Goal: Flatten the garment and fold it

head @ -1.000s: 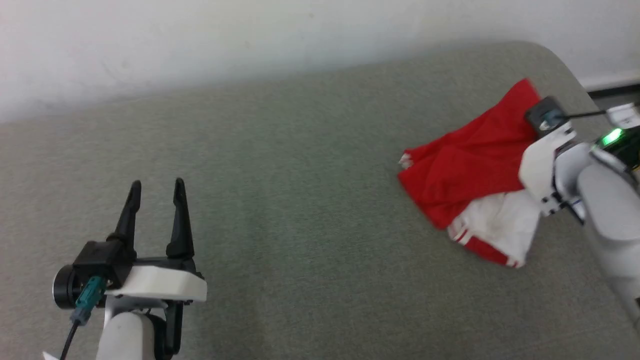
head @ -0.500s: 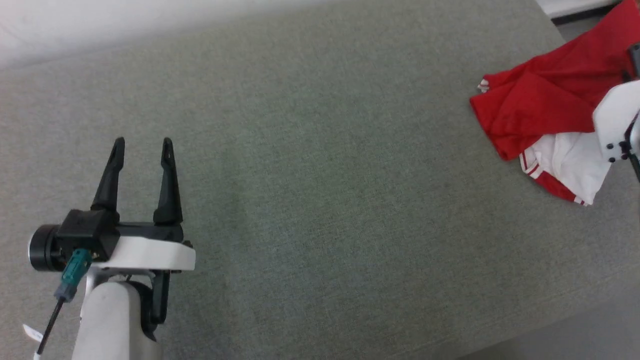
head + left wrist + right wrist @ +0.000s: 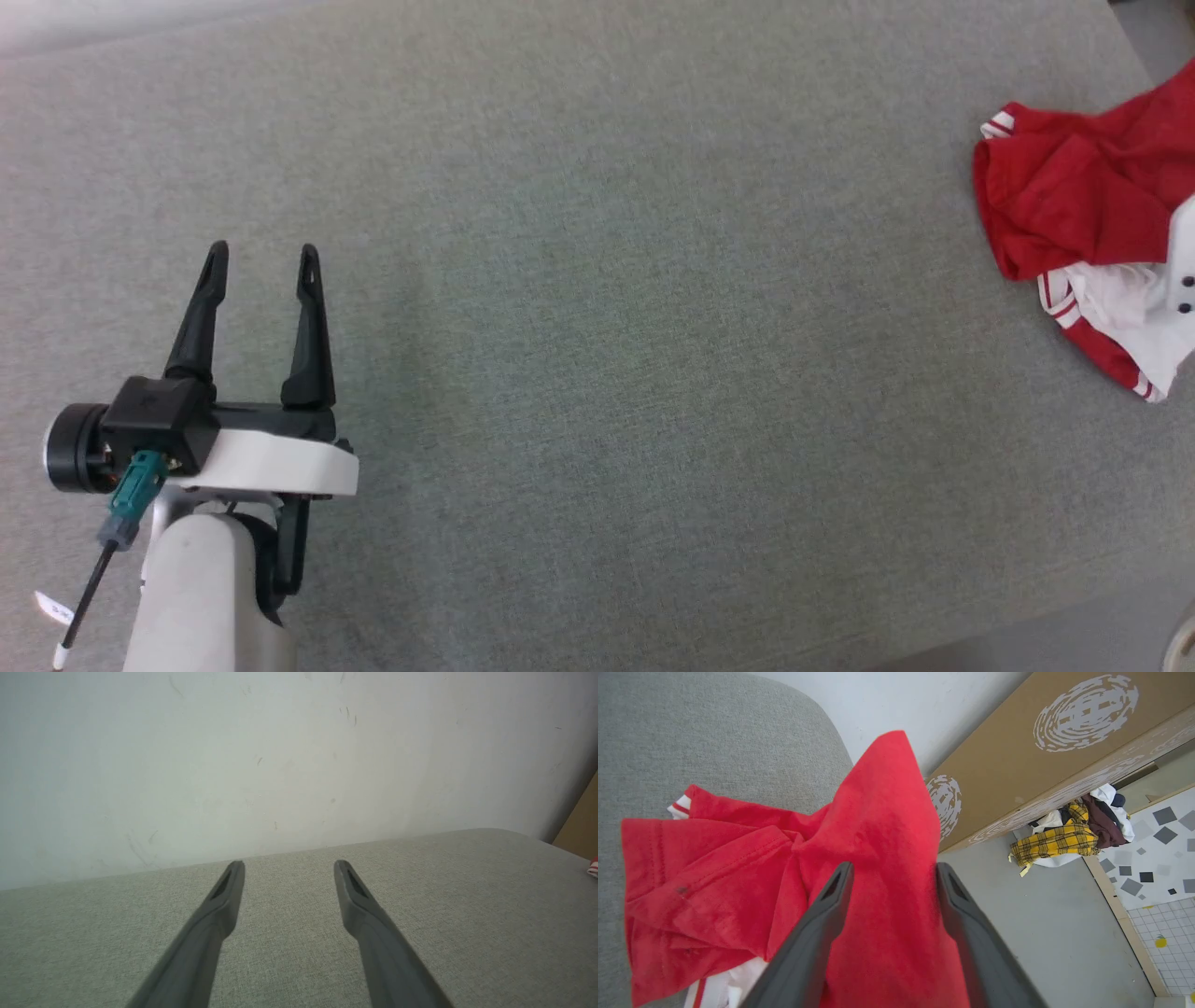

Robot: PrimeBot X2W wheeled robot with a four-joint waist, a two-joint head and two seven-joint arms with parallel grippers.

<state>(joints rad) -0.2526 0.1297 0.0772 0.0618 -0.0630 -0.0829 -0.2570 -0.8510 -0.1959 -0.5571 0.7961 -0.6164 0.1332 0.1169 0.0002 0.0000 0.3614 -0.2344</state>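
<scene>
Likely a bare robot test room or lab: a grey cloth-covered tabletop (image 3: 597, 280) stands against a scuffed white wall (image 3: 280, 765). To the right are printed cardboard boxes (image 3: 1017, 756), a concrete floor (image 3: 1041, 924), a clothes heap (image 3: 1069, 835) and checkered mats (image 3: 1153, 858).

The garment (image 3: 1064, 205) runs off the head view's right edge, and a pale housing (image 3: 1184, 280) covers part of it. In the right wrist view it passes beneath the right hand (image 3: 894, 870) and out the bottom edge; whether the fingers (image 3: 817, 924) touch cloth is unclear. At the left wrist view's right edge, a sliver of striped trim (image 3: 593, 867) is cut off.
</scene>
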